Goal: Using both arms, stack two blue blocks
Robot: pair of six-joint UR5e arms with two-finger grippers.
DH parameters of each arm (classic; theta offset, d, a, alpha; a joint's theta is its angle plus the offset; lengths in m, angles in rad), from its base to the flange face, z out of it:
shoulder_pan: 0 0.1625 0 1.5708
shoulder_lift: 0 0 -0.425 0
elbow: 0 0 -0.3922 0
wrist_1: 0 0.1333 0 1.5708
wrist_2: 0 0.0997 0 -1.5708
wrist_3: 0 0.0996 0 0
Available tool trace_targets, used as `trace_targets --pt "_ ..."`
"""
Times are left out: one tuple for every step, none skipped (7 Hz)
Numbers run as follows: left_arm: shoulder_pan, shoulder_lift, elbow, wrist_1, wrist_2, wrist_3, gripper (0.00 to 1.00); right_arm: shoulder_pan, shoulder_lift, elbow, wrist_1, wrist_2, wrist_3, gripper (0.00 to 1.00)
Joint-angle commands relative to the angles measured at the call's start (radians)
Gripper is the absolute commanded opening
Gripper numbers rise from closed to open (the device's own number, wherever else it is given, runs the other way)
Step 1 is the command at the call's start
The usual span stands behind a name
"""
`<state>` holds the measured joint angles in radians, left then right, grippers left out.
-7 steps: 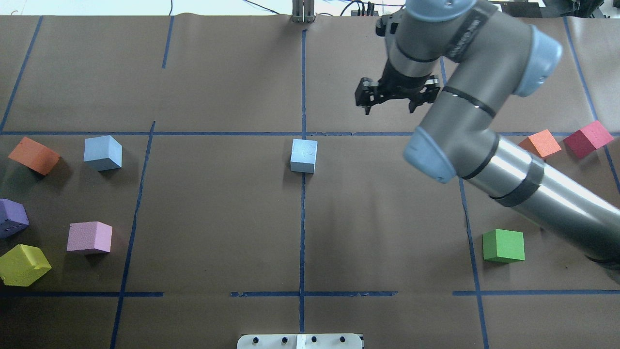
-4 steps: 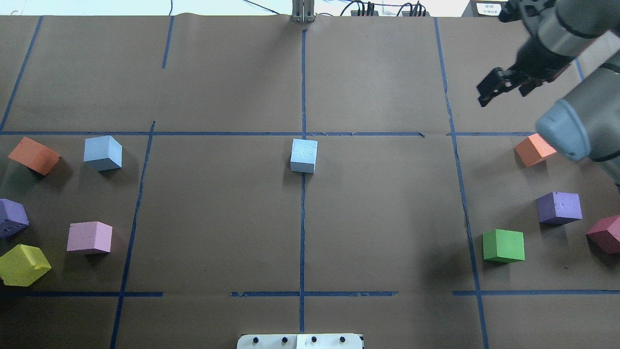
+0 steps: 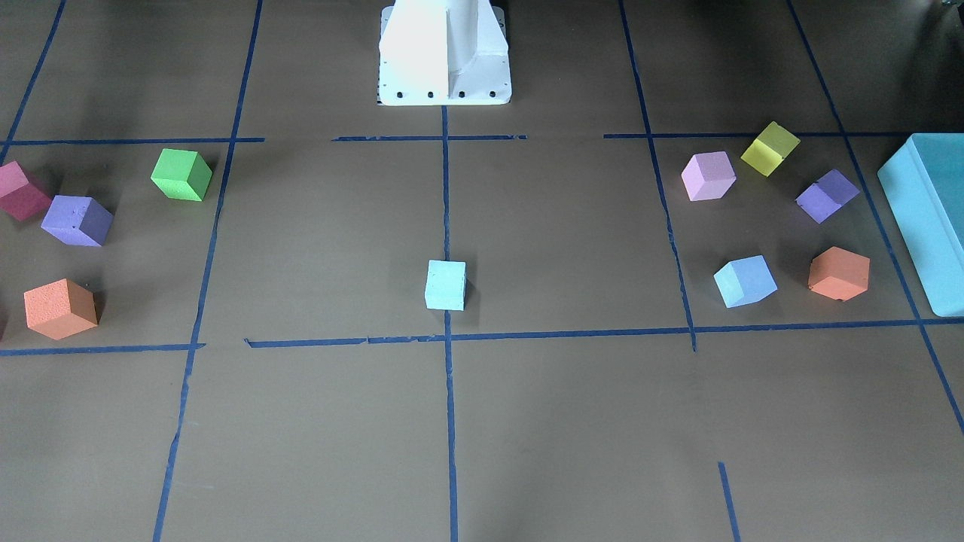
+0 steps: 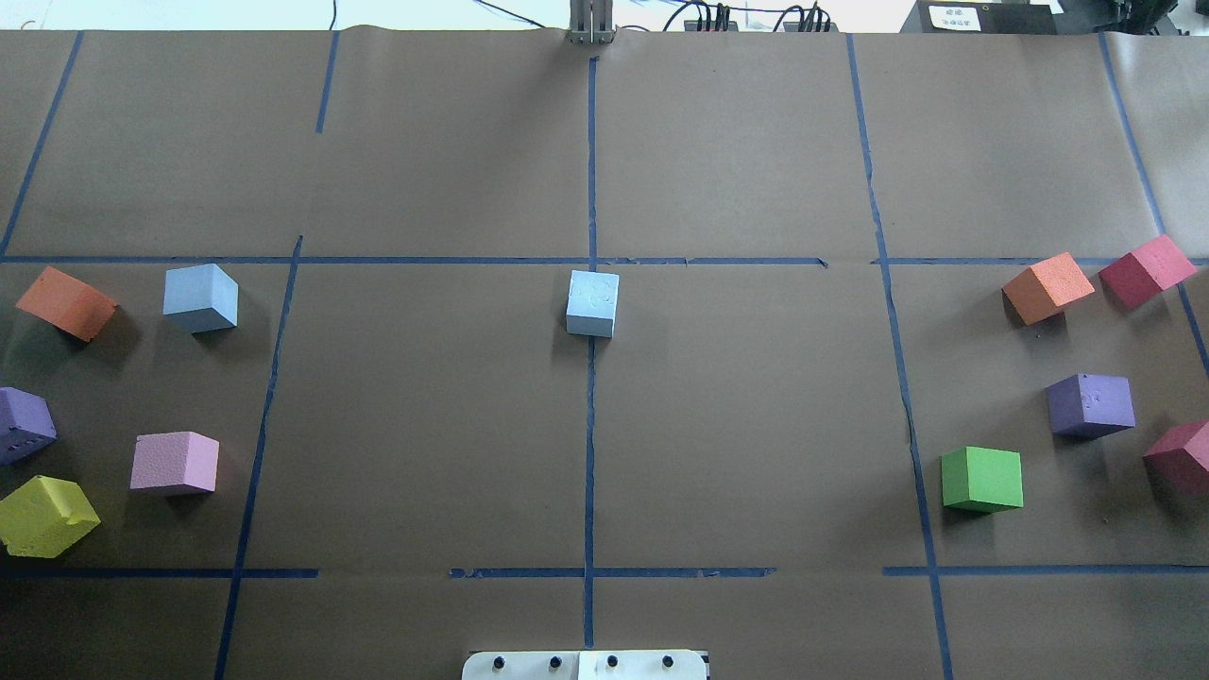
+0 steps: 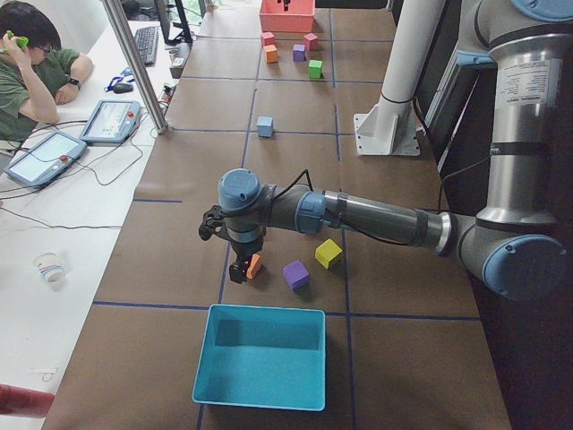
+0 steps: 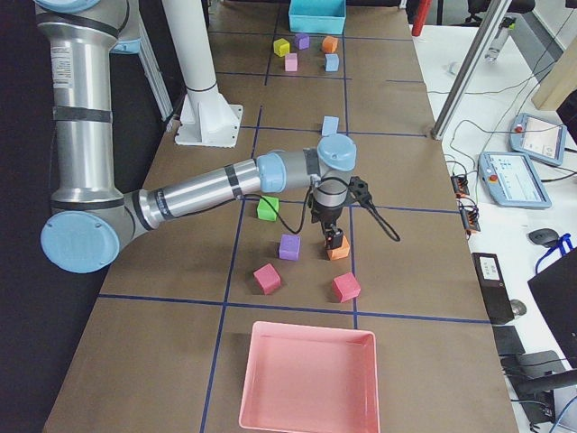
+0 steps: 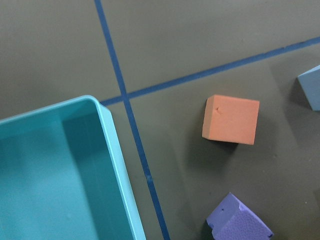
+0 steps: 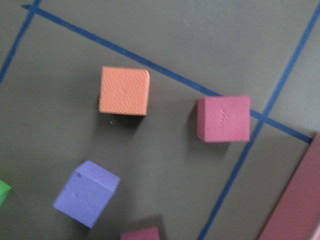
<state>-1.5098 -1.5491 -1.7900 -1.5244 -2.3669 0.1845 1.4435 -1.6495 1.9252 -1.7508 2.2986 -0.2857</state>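
One pale blue block (image 4: 592, 303) sits on the centre tape line and also shows in the front view (image 3: 445, 285). The other blue block (image 4: 199, 297) sits at the table's left, next to an orange cube (image 4: 66, 302); the left wrist view catches its corner (image 7: 311, 87). Neither arm shows in the overhead or front view. In the left side view, my left gripper (image 5: 239, 271) hangs by that orange cube (image 5: 254, 265). In the right side view, my right gripper (image 6: 334, 240) hangs over another orange cube (image 6: 338, 250). Both grippers are open.
A teal box (image 3: 926, 218) lies at the left end and a pink tray (image 6: 308, 377) at the right end. Purple, pink and yellow cubes lie around the left blue block. Green (image 4: 981, 479), purple and dark red cubes lie on the right. The white pedestal (image 3: 444, 53) stands at the robot's side.
My right arm has swung from the far centre to the right and left the overhead view, uncovering the purple and dark red cubes. The blocks have not moved.
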Motion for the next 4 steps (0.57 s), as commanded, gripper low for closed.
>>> trace_targets --pt "0.005 -0.029 -0.009 -0.025 -0.003 -0.073 1.0 0.125 -0.163 -0.008 0.005 0.001 -0.166 1.0" --pt "0.02 -0.032 -0.009 -0.086 -0.003 -0.221 1.0 0.135 -0.173 -0.03 0.007 0.001 -0.141 0.99" --pt "0.087 -0.031 -0.005 -0.188 0.001 -0.309 1.0 0.135 -0.156 -0.032 0.028 0.007 -0.065 0.99" --pt "0.202 -0.034 -0.008 -0.262 0.009 -0.486 1.0 0.135 -0.154 -0.041 0.084 0.009 -0.018 1.0"
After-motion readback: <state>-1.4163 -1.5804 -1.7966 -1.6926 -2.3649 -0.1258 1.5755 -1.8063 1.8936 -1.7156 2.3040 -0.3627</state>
